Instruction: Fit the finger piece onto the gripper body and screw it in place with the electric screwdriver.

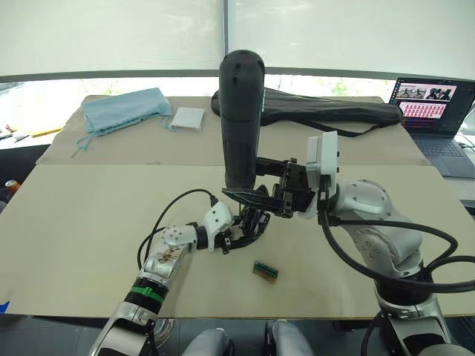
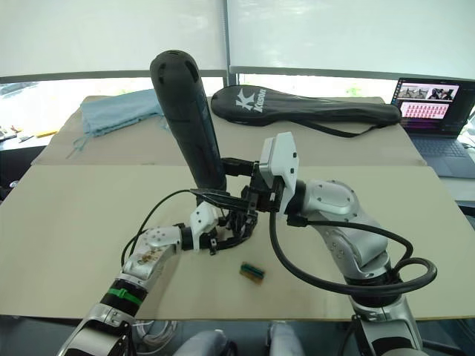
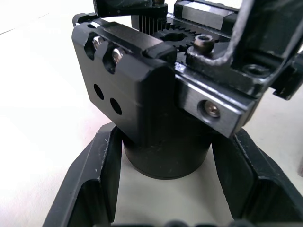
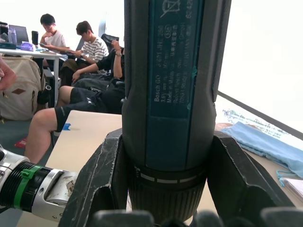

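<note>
The electric screwdriver [image 1: 240, 119] looks matt black plastic; the gripper body [image 3: 142, 90] is smooth black — bright metal screws; the table [image 1: 89, 222] is matt.

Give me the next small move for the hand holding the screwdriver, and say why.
Probably ease the right hand down a touch, keeping the electric screwdriver nearly upright so its tip seats in a screw on the gripper body. The left hand already clamps the body's round base on the table, and the driver stands directly over it. Where the bit meets the screws is hidden, so go slowly.
</note>
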Controlling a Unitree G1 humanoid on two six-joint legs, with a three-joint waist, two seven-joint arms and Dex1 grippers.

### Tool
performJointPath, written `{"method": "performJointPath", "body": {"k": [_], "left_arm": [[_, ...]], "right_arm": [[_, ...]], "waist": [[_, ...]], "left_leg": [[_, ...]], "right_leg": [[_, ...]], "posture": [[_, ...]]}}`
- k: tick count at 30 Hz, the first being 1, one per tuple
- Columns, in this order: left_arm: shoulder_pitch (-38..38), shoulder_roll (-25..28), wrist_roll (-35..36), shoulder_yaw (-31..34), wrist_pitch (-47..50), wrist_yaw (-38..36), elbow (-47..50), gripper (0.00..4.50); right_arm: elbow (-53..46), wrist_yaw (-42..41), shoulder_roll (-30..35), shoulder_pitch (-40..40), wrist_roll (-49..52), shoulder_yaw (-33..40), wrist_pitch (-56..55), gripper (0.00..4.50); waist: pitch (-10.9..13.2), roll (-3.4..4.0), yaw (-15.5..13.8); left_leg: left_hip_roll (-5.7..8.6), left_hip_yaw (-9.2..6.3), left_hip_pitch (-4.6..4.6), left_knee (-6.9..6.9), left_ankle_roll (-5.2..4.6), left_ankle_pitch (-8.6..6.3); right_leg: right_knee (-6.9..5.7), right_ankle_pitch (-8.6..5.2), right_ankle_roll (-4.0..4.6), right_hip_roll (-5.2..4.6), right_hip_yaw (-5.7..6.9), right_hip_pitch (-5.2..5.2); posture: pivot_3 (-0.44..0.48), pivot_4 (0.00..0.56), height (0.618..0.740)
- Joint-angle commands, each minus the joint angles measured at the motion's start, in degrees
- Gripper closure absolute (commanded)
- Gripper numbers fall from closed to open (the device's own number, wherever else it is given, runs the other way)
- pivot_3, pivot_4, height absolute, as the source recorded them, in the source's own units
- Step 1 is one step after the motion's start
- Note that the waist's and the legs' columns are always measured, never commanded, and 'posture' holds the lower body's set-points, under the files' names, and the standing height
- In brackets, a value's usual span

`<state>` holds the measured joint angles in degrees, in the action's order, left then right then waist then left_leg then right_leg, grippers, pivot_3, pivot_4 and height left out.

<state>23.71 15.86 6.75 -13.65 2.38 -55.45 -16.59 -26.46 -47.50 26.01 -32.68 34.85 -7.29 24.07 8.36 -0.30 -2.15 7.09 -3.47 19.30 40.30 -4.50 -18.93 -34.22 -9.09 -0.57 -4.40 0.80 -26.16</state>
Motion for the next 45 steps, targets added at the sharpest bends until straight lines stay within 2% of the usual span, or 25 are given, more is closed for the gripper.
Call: {"method": "performJointPath", "body": {"k": [1, 45], "left_arm": [[-1.56, 0.15, -0.85, -1.89, 1.83, -0.36, -0.60, 2.23], [-1.80, 0.21, -0.62, -2.12, 3.08, -0.42, -0.16, 2.23]], "right_arm": [[-1.09, -0.79, -0.86, -0.57, -0.19, 0.88, -2.68, 2.59], [0.54, -3.76, -1.88, 1.51, -4.71, -0.47, -4.04, 2.59]], "waist": [[0.00, 0.00, 0.01], [0.00, 0.00, 0.08]], "left_leg": [[0.00, 0.00, 0.00, 0.00, 0.00, 0.00], [0.00, 0.00, -0.01, -0.01, 0.01, 0.00]], "right_leg": [[0.00, 0.00, 0.00, 0.00, 0.01, 0.00], [0.00, 0.00, 0.00, 0.01, 0.01, 0.00]], "posture": [[0.000, 0.150, 0.740], [0.000, 0.150, 0.740]]}}
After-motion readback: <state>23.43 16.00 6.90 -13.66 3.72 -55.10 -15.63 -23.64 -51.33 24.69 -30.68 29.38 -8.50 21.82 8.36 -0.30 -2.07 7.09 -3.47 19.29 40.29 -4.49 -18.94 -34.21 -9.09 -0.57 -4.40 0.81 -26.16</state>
